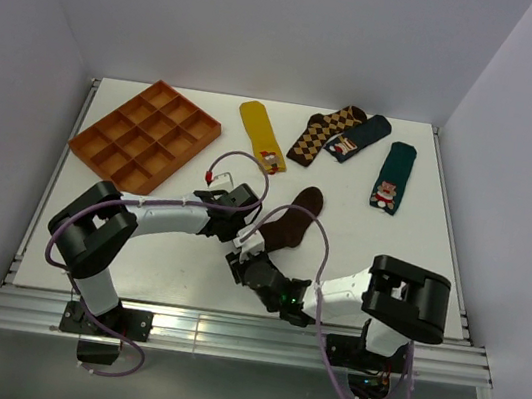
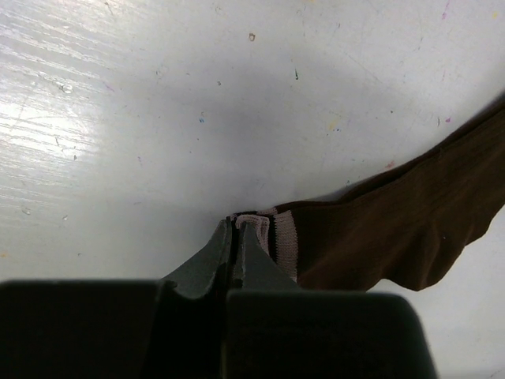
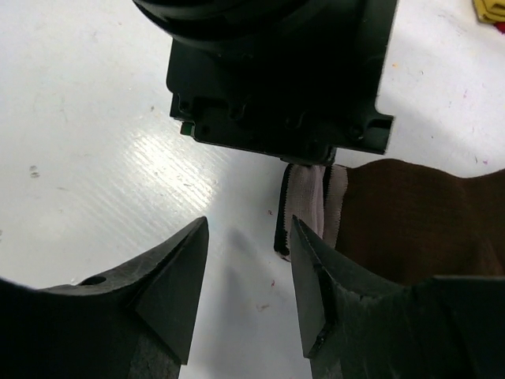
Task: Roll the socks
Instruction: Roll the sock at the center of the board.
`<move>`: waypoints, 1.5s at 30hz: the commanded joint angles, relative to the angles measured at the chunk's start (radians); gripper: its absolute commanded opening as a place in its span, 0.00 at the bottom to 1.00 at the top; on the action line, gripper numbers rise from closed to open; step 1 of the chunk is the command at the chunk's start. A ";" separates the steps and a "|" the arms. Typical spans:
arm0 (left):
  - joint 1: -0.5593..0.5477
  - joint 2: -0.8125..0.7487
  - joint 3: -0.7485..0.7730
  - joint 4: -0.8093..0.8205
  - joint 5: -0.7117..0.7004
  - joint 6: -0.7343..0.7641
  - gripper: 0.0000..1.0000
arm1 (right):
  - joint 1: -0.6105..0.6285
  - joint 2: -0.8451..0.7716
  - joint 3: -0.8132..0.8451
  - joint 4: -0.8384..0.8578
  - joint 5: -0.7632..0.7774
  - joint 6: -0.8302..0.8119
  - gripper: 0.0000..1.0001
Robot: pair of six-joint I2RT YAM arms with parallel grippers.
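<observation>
Pinching the striped cuff tight, the left gripper holds the dark brown sock, which lies flat on the table, near side. Right gripper hangs part open just beside that cuff. Looks like the roll hasn't begun yet; next move needs the cuff folded over toward the toe.

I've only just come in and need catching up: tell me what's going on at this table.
Two robot arms are working on a dark brown sock lying flat mid-table. The left gripper is shut on the sock's striped cuff, low over the table. The right gripper is open right beside that cuff, one finger at its edge, holding nothing. No roll has formed yet. The other socks lie toward the far edge, apart from both arms.
</observation>
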 commanded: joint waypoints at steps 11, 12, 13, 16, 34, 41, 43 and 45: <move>-0.009 0.005 -0.007 -0.058 0.035 0.013 0.00 | -0.022 0.086 0.081 -0.058 0.101 0.007 0.54; -0.009 0.007 -0.004 -0.059 0.035 0.015 0.00 | -0.023 0.078 0.087 -0.075 0.095 0.007 0.54; -0.009 0.008 -0.004 -0.059 0.036 0.016 0.00 | -0.031 0.061 0.090 -0.089 0.089 0.013 0.54; -0.011 0.013 0.002 -0.062 0.038 0.022 0.00 | -0.039 0.029 0.101 -0.137 0.081 0.018 0.53; -0.011 0.025 0.007 -0.067 0.053 0.036 0.00 | -0.052 0.038 0.198 -0.295 0.061 0.030 0.51; -0.009 0.028 0.018 -0.072 0.053 0.038 0.00 | -0.059 0.098 0.204 -0.313 0.007 0.056 0.50; -0.009 0.027 0.018 -0.072 0.055 0.033 0.00 | -0.062 0.121 0.199 -0.312 -0.003 0.077 0.50; -0.009 0.024 0.012 -0.067 0.056 0.033 0.00 | -0.068 0.136 0.185 -0.306 -0.023 0.099 0.50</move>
